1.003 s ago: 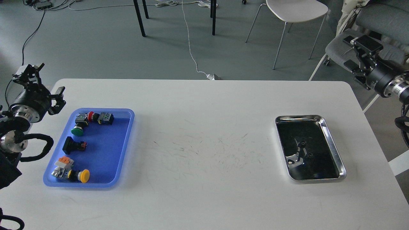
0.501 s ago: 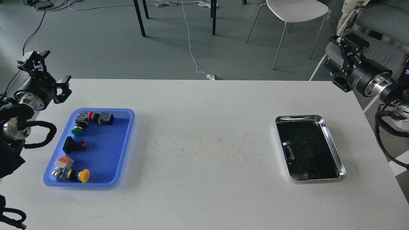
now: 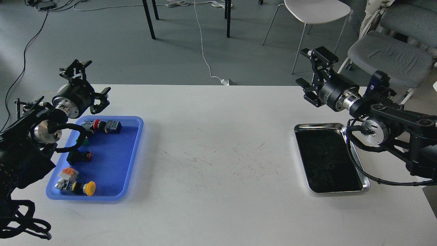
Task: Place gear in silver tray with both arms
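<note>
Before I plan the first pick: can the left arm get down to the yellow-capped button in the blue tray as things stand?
Probably yes. The left claw is open and hovers past the blue tray's far end. The yellow-capped button lies at the near end, uncovered from above, with only other parts beside it.

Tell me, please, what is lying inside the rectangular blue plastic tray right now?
The blue plastic tray holds several push-button switches: a red-capped one, a yellow-capped one and a black one. The black left arm covers its far-left corner and a green cap.
</note>
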`<state>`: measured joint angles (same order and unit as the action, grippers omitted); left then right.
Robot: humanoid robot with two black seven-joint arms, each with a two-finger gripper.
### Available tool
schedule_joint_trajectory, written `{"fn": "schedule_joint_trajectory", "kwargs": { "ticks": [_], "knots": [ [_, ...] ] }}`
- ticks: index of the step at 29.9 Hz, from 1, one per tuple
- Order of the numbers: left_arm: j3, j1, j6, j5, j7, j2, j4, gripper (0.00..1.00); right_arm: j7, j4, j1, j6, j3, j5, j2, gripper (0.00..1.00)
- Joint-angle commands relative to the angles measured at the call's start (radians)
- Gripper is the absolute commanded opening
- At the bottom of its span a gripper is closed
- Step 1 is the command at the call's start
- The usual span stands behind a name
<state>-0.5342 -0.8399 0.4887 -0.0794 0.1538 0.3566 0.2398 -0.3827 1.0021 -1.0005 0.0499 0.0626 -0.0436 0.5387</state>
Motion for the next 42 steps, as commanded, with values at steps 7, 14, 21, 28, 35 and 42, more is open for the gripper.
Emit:
{"fn": "schedule_joint_trajectory", "kwargs": {
  "ticks": [7, 14, 21, 28, 35, 42],
  "knots": [
    [-0.047, -0.044, 0.0, -0.065, -0.119, -0.037, 0.004, 1.0, 0.016, -0.014, 0.01, -0.005, 0.052, 0.249, -0.029, 0.99],
    [-0.049, -0.056, 0.0, -0.076, -0.117, -0.09, -0.004, 1.0, 0.015, -0.019, 0.051, -0.004, 0.109, 0.281, -0.029, 0.99],
    [0.089, -0.105, 0.0, -0.054, -0.14, -0.088, -0.005, 1.0, 0.012, -0.014, 0.049, -0.002, 0.109, 0.277, -0.017, 0.99],
    [0.059, -0.111, 0.0, -0.068, -0.053, -0.067, -0.004, 1.0, 0.012, -0.013, 0.056, -0.004, 0.151, 0.277, -0.016, 0.99],
    [0.002, -0.105, 0.0, -0.071, -0.054, -0.09, 0.0, 1.0, 0.012, -0.013, 0.077, -0.005, 0.192, 0.277, -0.012, 0.99],
    [0.002, -0.105, 0.0, -0.074, -0.057, -0.113, 0.0, 1.0, 0.012, -0.014, 0.075, -0.004, 0.215, 0.277, -0.013, 0.99]
  ]
}}
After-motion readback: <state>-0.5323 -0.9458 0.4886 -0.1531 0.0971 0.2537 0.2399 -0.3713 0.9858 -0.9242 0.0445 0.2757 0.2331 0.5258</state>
